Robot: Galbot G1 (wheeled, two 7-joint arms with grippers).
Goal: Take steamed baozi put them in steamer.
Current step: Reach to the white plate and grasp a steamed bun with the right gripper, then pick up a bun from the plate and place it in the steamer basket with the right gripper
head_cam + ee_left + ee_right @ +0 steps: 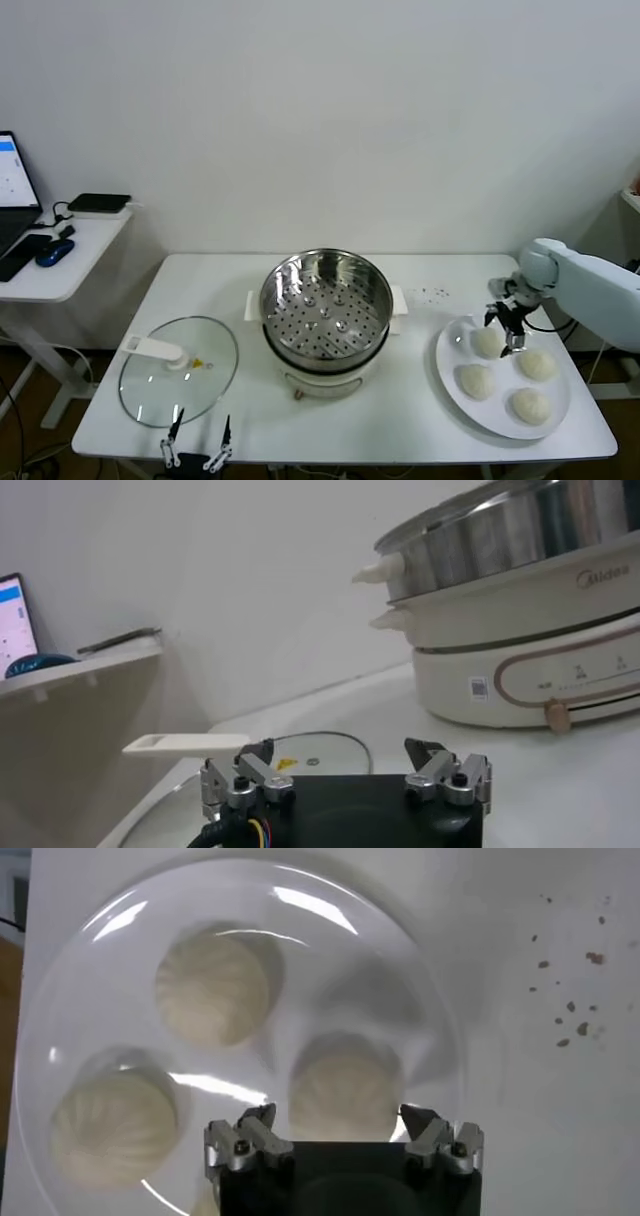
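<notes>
Over the plate's far left bun, the right claw (506, 330) hangs with its jaws spread, one finger either side of that bun (487, 342) and not yet closed on it; the right wrist view shows the same bun (345, 1088) framed between the open fingertips. This looks like the first pick: all four buns lie on the plate (447, 375) at the right of the desk (420, 440), and the steamer (326, 310), mid-desk and well apart to the left, holds nothing in its basket. Next the claw likely needs to sink a little, pinch gently so the soft dough isn't crushed, lift, then carry left over the steamer's rim. The right arm reaches in from the right edge, wrist bent down. The left claw (198, 445) sits idle at the near edge, jaws spread, just near of the glass lid (180, 368).
</notes>
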